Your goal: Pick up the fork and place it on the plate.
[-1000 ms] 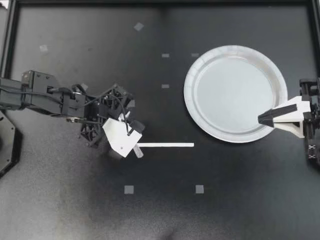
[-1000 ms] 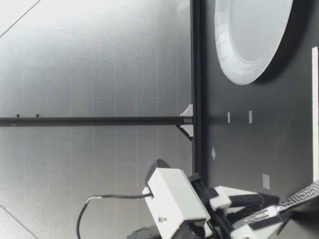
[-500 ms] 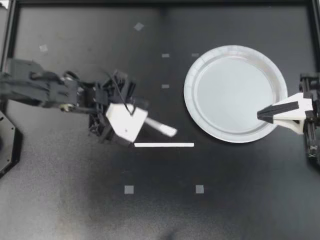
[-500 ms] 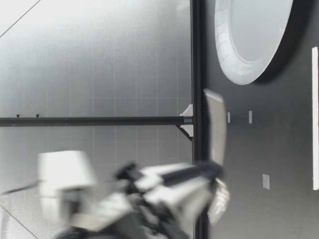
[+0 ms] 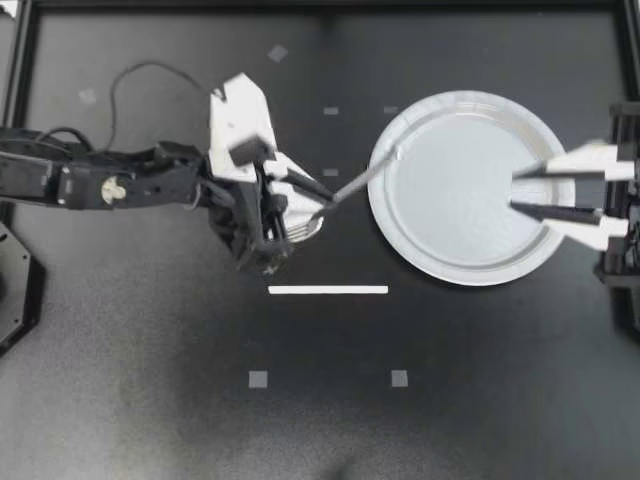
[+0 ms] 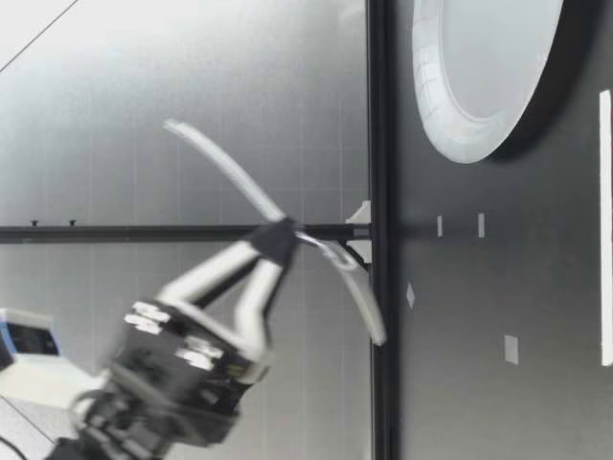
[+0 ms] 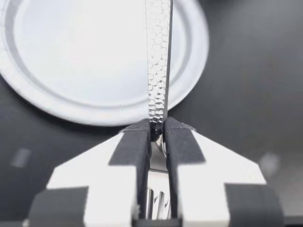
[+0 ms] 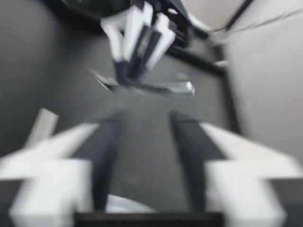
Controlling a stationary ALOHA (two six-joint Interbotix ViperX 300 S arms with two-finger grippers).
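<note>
The pick-up looks done: my left gripper [image 5: 285, 215] is clenched on the fork [image 5: 350, 185] near its tines and holds it in the air, well off the worktop [image 5: 150, 380]. From above, the handle tip points at the rim of the plate [image 5: 430, 275] between 9 and 10 o'clock, so I judge that what is left is to hand the fork over to my right gripper, which then has to place it on the plate. My right gripper [image 5: 514, 191] hangs released over the plate's 3 o'clock side, holding nothing, and no brand, label or writing can be read anywhere, only a blank white strip [image 5: 328, 290] at the left gripper's 5 o'clock and small blank tape squares [image 5: 258, 379].
</note>
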